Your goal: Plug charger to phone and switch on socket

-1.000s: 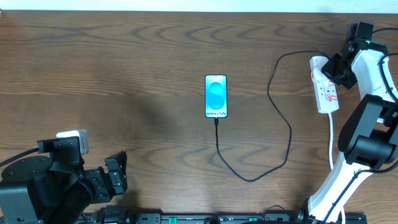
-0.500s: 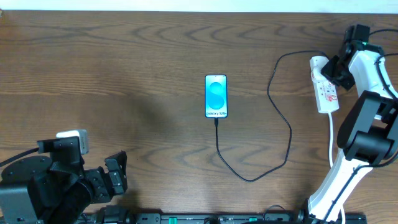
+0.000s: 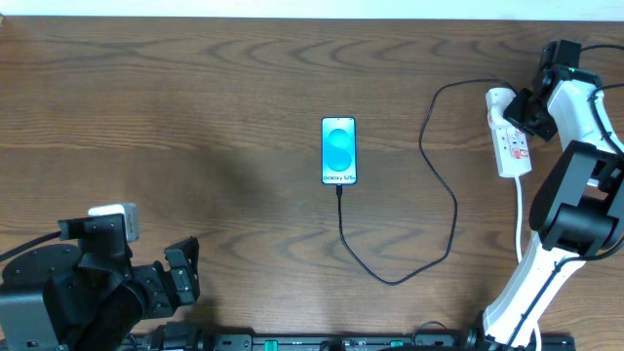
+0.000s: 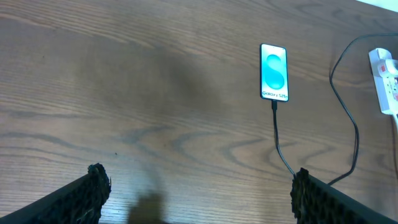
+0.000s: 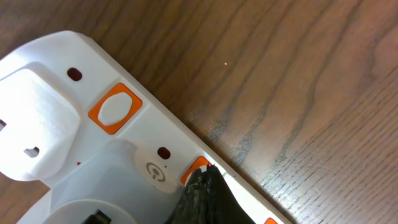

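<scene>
The phone (image 3: 338,150) lies face up mid-table with its cyan screen lit; it also shows in the left wrist view (image 4: 273,72). The black charger cable (image 3: 441,185) runs from the phone's bottom edge in a loop to the white socket strip (image 3: 510,144) at the right. My right gripper (image 3: 527,109) is shut, its fingertips (image 5: 208,177) pressed on an orange switch (image 5: 194,168) of the socket strip (image 5: 68,124). Another orange switch (image 5: 115,108) lies beside it. My left gripper (image 4: 196,186) is open and empty, raised at the near left, far from the phone.
The strip's white cord (image 3: 520,219) runs toward the near edge beside my right arm. A white plug body (image 5: 31,118) sits in the strip. The table's far edge (image 3: 292,18) runs along the top.
My right gripper has shifted slightly down over the socket strip. The phone, the cable and my left arm have not moved.
</scene>
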You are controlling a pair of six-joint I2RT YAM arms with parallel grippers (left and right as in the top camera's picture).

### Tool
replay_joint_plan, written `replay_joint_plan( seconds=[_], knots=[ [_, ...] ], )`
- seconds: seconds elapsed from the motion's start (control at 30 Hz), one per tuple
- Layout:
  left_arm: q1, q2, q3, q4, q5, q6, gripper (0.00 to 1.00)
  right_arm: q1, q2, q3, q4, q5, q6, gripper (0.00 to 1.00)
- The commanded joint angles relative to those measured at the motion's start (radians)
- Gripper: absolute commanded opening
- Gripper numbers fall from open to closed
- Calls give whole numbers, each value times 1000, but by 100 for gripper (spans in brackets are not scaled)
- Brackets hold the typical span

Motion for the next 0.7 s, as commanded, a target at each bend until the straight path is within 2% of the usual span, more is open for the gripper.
replay_joint_plan(
  seconds=[0.0, 0.27, 0.67],
  knots=[
    [4, -5, 8, 0, -10, 10, 94, 18, 5, -5, 2, -71, -25, 1],
    [4, -4, 8, 0, -10, 10, 94, 74, 5, -43, 50, -74, -68, 1],
    [4, -5, 8, 0, -10, 10, 94, 133, 5, -43, 44, -196, -91, 1]
  ],
)
